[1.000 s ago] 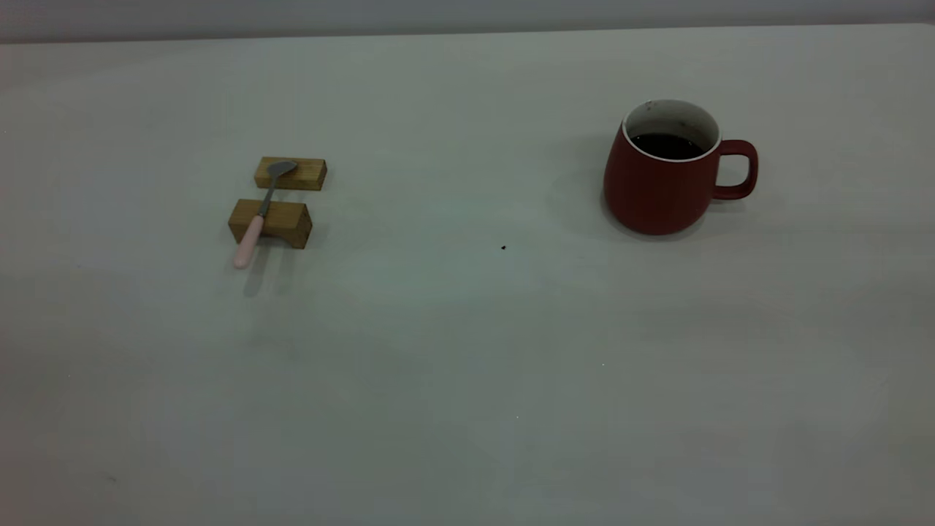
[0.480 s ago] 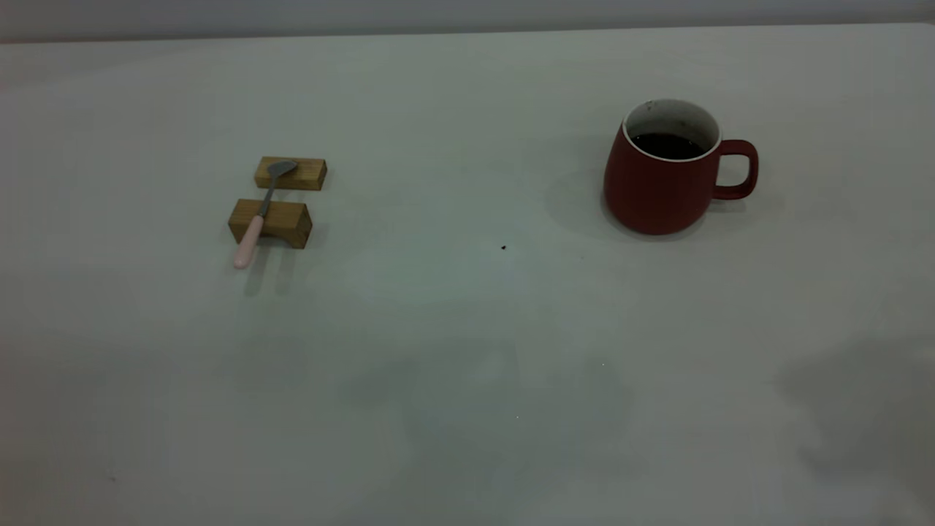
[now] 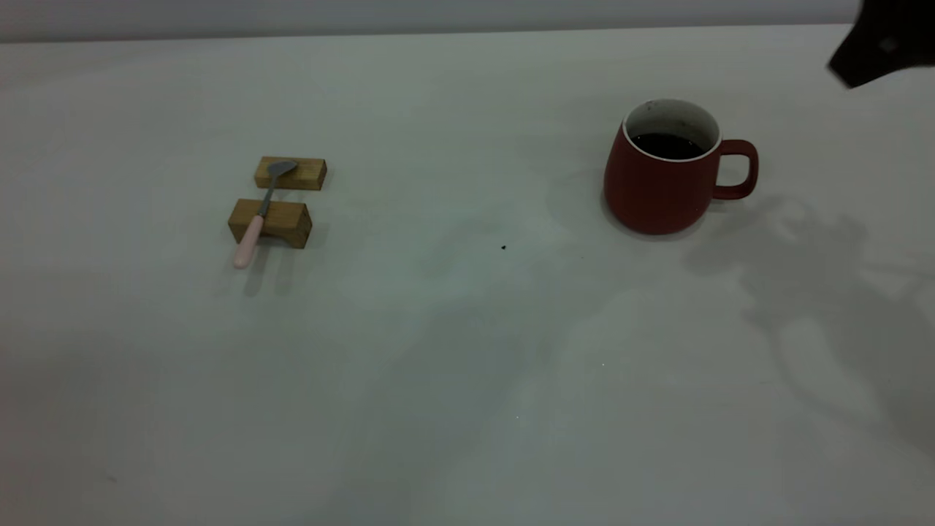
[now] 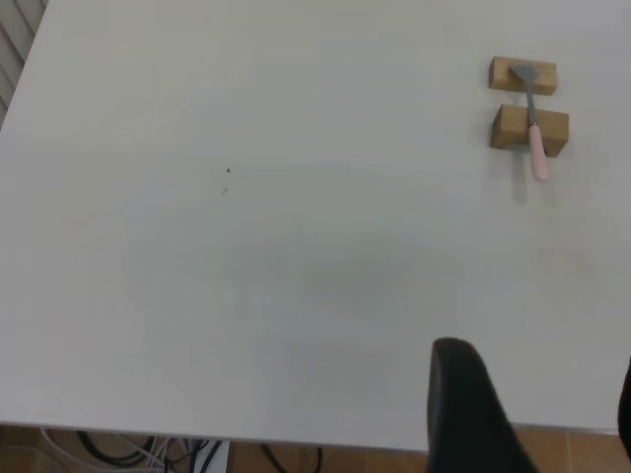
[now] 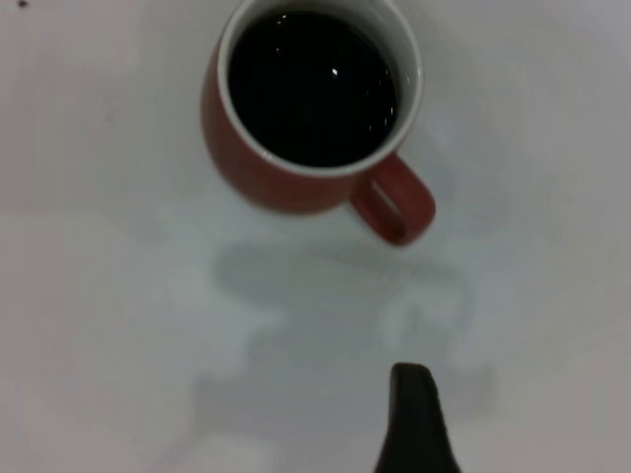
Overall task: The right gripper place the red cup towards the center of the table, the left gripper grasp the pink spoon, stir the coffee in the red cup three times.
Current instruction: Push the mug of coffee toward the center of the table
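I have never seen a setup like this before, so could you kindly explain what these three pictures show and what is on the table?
This is a two-armed robot at a table. The wide picture comes from a camera looking down at the table from the robot's side. The other two come from cameras on each arm's wrist.

In the wide view a red cup of dark coffee stands at the right, its handle pointing right. At the left a pink spoon lies across two small wooden blocks.

The dark shape at the top right corner is part of the right arm. Its wrist camera looks straight down on the cup, with one dark finger at the edge of the picture. The left wrist camera sees the spoon from far off, with a dark finger in the foreground.

Nothing is held yet.
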